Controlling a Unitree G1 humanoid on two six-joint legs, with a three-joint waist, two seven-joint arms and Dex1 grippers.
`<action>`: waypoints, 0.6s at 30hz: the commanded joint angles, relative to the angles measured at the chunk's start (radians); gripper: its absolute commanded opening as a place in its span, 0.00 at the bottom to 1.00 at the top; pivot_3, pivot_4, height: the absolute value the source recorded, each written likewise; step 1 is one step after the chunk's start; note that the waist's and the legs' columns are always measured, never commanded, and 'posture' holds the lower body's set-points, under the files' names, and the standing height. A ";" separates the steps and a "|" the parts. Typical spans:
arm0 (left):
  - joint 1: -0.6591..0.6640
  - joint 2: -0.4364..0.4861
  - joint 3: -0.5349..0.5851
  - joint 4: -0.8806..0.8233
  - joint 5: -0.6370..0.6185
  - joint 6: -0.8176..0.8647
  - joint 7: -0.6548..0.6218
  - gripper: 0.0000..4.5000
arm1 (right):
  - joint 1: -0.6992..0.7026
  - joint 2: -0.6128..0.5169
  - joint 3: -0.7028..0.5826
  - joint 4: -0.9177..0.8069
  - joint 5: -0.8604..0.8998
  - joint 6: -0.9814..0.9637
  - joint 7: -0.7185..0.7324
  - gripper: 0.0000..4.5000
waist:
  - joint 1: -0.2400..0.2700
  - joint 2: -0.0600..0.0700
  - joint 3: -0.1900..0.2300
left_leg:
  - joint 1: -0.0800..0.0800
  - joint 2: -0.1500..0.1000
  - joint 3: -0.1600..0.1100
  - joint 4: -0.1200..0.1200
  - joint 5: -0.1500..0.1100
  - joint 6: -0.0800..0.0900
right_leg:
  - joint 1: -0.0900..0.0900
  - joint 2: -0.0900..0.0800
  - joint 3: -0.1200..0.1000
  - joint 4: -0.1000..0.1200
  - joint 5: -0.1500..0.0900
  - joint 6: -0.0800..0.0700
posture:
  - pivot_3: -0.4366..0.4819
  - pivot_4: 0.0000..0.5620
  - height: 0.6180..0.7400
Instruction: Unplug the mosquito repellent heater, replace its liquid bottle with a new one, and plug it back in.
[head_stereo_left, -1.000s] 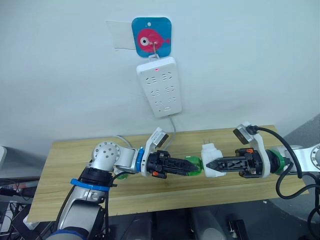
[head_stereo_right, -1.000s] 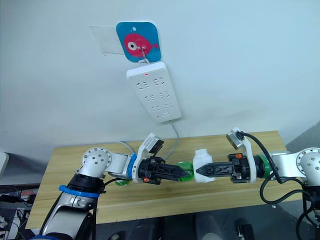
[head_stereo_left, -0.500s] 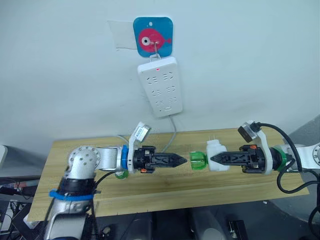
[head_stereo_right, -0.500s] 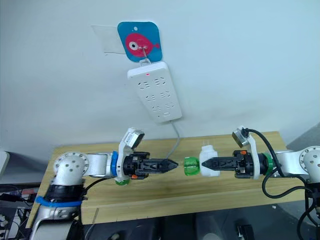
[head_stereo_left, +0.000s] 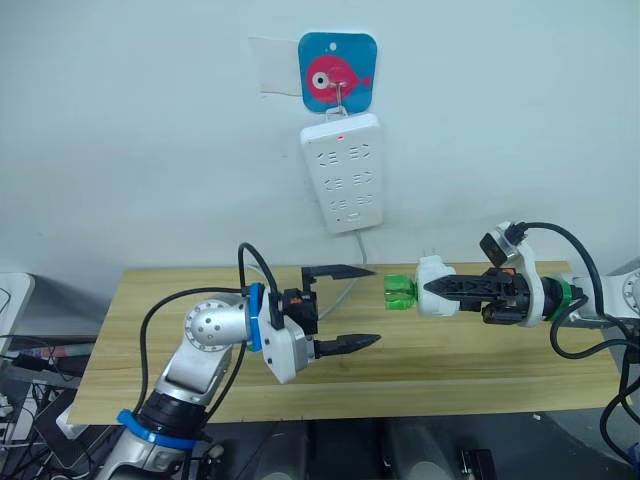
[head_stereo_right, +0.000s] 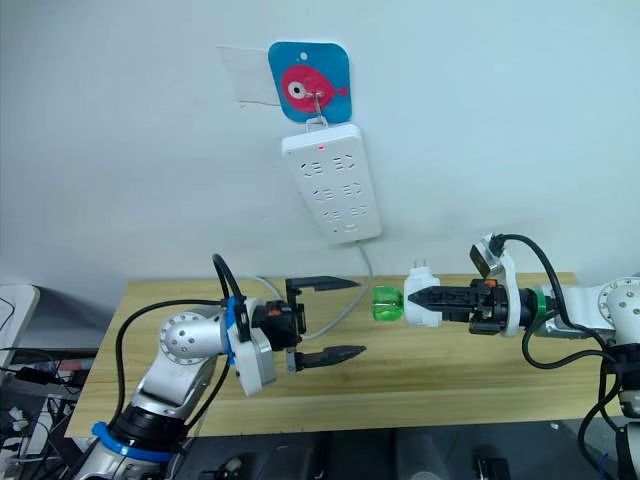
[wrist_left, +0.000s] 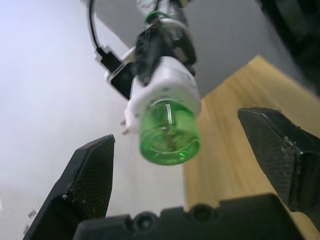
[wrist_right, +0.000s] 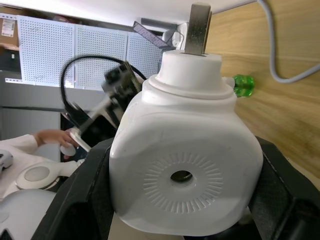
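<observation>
The robot's left hand (head_stereo_left: 345, 306), which had pinched the green bottle (head_stereo_left: 399, 293) a second earlier and drawn back closed half a second ago, hung wide open and empty over the tabletop (head_stereo_left: 130, 340), well short of the bottle. The right hand (head_stereo_left: 440, 287) kept its grip on the white heater (head_stereo_left: 434, 286), prongs up, held above the tabletop below the wall power strip (head_stereo_left: 343, 171). The bottle remained seated in the heater, suggesting the swap was unfinished. A second green bottle (wrist_right: 243, 85) lay on the tabletop.
</observation>
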 joint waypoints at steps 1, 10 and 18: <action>-0.061 -0.045 -0.003 0.087 0.101 -0.171 0.098 0.99 | -0.008 -0.015 -0.006 -0.040 0.088 -0.003 -0.023 0.68 | 0.000 0.000 0.000 | -0.002 0.000 0.000 0.001 0.000 0.000 | -0.002 0.000 0.000 0.000 0.000 0.000 | 0.34 0.44 1.00; -0.175 -0.069 -0.032 0.260 0.218 -0.387 0.244 0.99 | 0.000 -0.015 0.001 -0.069 0.123 -0.022 -0.046 0.68 | -0.010 0.000 0.000 | -0.007 0.000 -0.001 0.003 0.000 0.000 | -0.006 0.000 -0.002 0.002 0.001 0.001 | 0.33 0.44 1.00; -0.211 -0.047 -0.063 0.293 0.224 -0.442 0.300 0.87 | -0.003 -0.015 -0.001 -0.062 0.123 -0.024 -0.042 0.68 | -0.012 0.000 0.000 | -0.007 0.000 -0.002 0.003 0.000 0.000 | -0.006 0.000 -0.002 0.003 0.001 0.001 | 0.32 0.45 1.00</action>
